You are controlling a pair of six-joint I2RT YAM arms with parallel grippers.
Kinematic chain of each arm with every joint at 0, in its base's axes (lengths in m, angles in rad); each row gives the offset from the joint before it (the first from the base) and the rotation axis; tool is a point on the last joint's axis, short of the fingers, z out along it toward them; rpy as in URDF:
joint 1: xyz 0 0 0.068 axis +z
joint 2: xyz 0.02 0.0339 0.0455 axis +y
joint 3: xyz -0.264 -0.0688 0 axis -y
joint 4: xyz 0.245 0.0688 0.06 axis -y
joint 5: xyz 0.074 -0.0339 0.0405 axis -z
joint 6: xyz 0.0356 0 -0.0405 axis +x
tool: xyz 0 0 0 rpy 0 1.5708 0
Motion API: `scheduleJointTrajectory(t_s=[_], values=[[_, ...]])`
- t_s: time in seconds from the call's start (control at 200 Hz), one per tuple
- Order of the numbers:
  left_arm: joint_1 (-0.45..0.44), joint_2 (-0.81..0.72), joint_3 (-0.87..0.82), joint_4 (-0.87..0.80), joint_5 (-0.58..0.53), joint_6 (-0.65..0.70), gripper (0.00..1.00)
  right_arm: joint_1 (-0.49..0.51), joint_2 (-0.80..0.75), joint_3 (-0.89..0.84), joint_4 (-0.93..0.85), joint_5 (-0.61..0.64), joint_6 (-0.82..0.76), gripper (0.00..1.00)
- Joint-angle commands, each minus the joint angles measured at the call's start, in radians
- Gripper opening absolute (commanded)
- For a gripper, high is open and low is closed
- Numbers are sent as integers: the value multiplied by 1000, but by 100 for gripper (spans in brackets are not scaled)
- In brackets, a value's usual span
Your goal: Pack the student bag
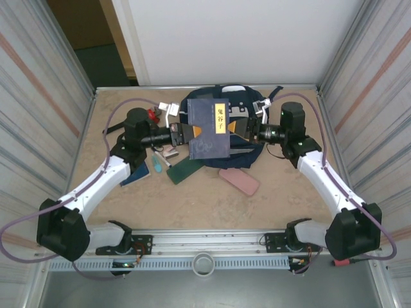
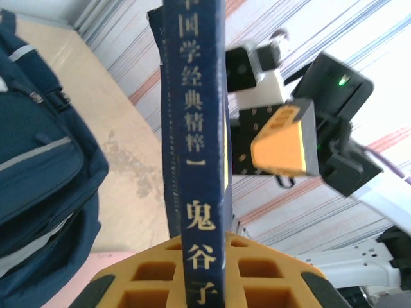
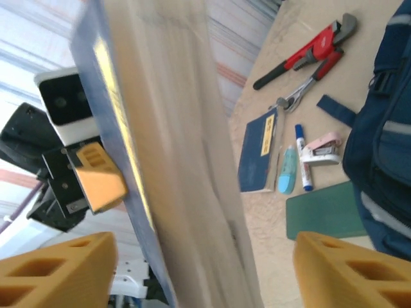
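The student bag [image 1: 252,106] lies navy-blue at the back middle of the table, also at the left of the left wrist view [image 2: 38,160] and at the right edge of the right wrist view [image 3: 385,128]. A dark-blue book [image 1: 210,131] with a yellow title label hangs above it. My left gripper [image 1: 186,133] is shut on the book's spine edge [image 2: 199,160], with the orange pads [image 2: 270,282] tight against the covers. My right gripper [image 1: 247,131] stands open at the book's opposite edge [image 3: 180,160]. Its fingers [image 3: 350,269] sit well apart and off the pages.
On the table left of the bag lie a red pipe wrench [image 3: 308,48], pliers [image 3: 302,90], a small blue book [image 3: 257,154], a marker [image 3: 300,157], a light-blue correction tape [image 3: 287,170], a pink stapler [image 3: 321,149] and a green notebook [image 3: 327,208]. A pink case [image 1: 239,181] lies in front.
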Motion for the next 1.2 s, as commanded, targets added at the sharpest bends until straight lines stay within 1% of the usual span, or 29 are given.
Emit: scheduleJointTrajectory(t_s=[0.0,0.03,0.155,0.2,0.23,0.25,0.271,0.321,0.361,0.401,0.416,0.461,0.486,0.516,0.546,0.576,0.611,0.656,0.711,0.756,0.852,0.907,1.007,1.192], values=[[-6,6,62,145,66,-65,0,44,-9,-20,139,-34,23,97],[-7,10,60,162,69,-76,0,57,-4,-19,150,-37,18,100],[-16,39,67,209,88,-116,0,106,23,-26,242,-50,26,99],[-17,57,69,234,105,-137,0,112,31,-28,284,-61,42,100],[-17,69,68,254,109,-155,0,113,38,-33,329,-72,65,97],[-17,77,67,266,111,-165,0,113,40,-35,359,-78,84,93],[-17,85,66,275,112,-174,0,111,44,-37,384,-81,102,86],[-17,102,69,270,111,-172,0,102,48,-38,426,-83,138,65],[-17,113,76,230,101,-147,0,90,45,-35,428,-71,153,47],[-17,120,90,163,86,-99,0,73,39,-36,419,-54,164,33],[-17,123,97,132,81,-80,3,63,36,-38,412,-45,168,27],[-17,131,120,32,55,5,14,42,30,-34,372,-31,165,19],[-16,136,135,-32,36,58,21,26,29,-26,328,-19,152,14],[-16,142,154,-108,11,127,31,-1,28,-7,229,-10,122,8],[-16,151,174,-176,-19,199,40,-25,28,5,167,-3,98,5],[-16,161,194,-259,-62,296,48,-57,29,16,95,6,77,1],[-17,175,217,-335,-122,399,53,-100,27,14,56,6,67,0],[-24,200,240,-413,-186,529,57,-160,24,6,29,-3,66,0],[-31,235,263,-472,-215,696,62,-230,12,1,-30,13,51,0],[-45,264,274,-502,-268,825,64,-278,-6,5,-97,46,18,0],[-96,344,328,-609,-337,1119,67,-330,-49,22,-221,125,-63,0],[-124,393,368,-664,-382,1243,68,-334,-67,40,-297,185,-125,0],[-165,479,440,-746,-409,1383,68,-334,-83,52,-376,250,-186,0],[-214,584,504,-774,-424,1487,68,-335,-91,33,-422,269,-210,0]])
